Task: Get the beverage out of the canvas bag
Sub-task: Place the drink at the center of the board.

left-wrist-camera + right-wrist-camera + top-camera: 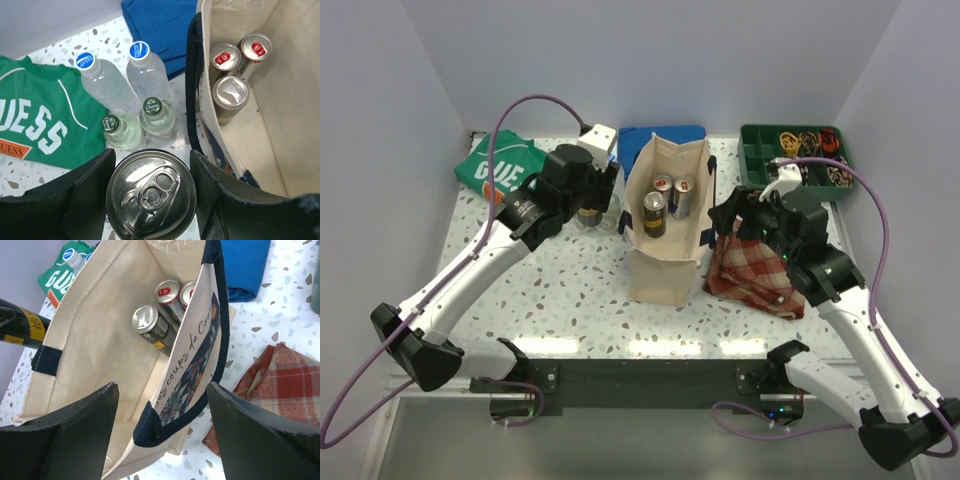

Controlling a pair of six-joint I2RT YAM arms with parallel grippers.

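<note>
A black can (149, 186) with a yellow band is being pinched by the left gripper (152, 200) just outside the canvas bag (665, 275), close to standing bottles (125, 92), which could be toppled if it is lowered carelessly. The bag's wall is ungripped, with the spread right gripper (162, 425) just outside it.

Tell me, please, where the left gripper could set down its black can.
Free: the speckled tabletop near the front edge, between the left arm and the upright cream canvas bag. Crowded: four clear bottles fill the gap between the green printed shirt and the bag; the red plaid cloth covers the right side.
</note>
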